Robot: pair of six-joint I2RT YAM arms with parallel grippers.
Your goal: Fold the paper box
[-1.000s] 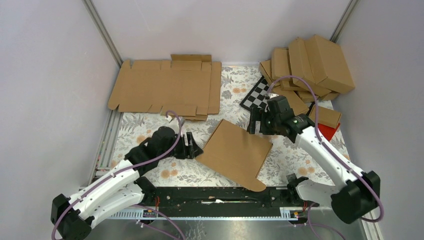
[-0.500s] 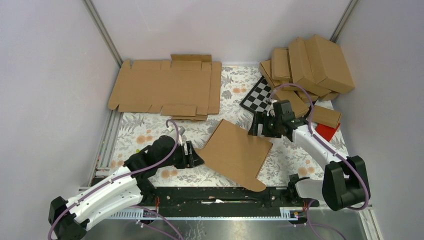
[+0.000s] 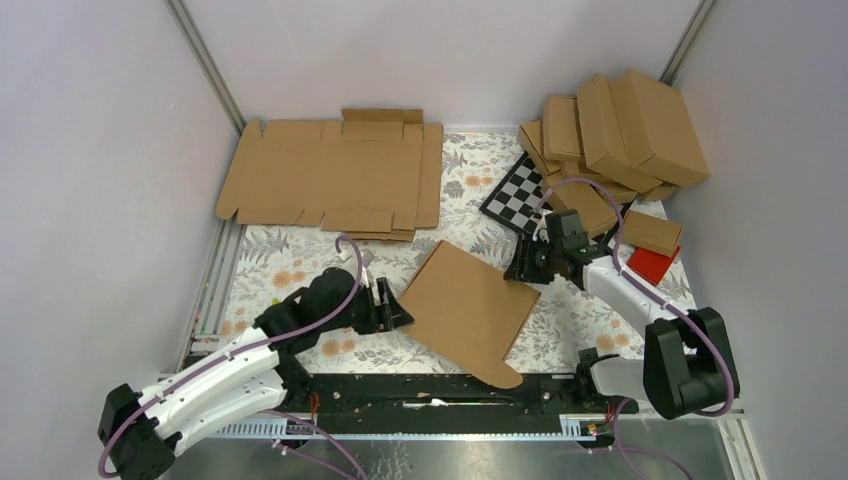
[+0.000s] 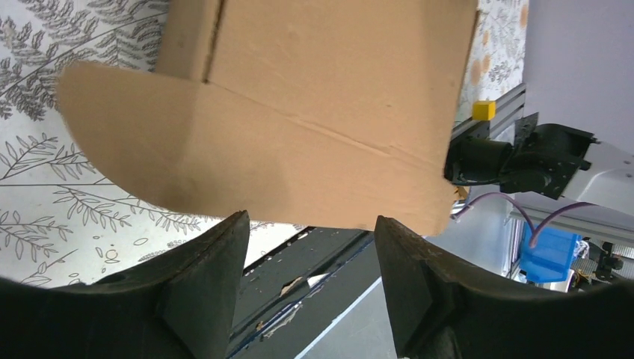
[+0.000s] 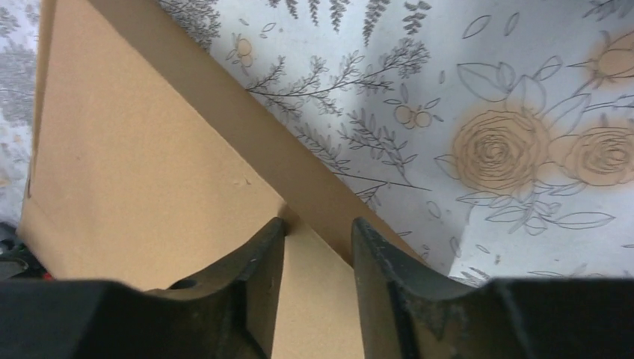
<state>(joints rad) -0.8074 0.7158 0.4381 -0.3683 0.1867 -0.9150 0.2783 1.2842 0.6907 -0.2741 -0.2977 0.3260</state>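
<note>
Top external view shows the floral table (image 3: pixel 300 270) with the paper box (image 3: pixel 465 305) near its middle, between the two arms. The box is a partly folded brown panel, lying skewed, with a rounded flap (image 3: pixel 503 374) reaching toward the near rail.

It should handle as light, stiff corrugated board. The board is rigid across a panel but hinges readily at its crease lines. It likely slides on the cloth when pushed from one side only, so each push needs a counter-hold. Hard pinching could dent the fluting. Edges and upturned walls look like the best holds, since the flat faces offer nothing to pinch.

The left gripper (image 4: pixel 310 224) sits at the box's left edge with its jaws apart. Nothing lies between them, and the flap's edge is just beyond the tips. The right gripper (image 5: pixel 318 228) is at the far right corner. Its fingers (image 5: pixel 262 262) stand close together on either side of a raised fold there. Whether they are pinching the board cannot be told.
</note>
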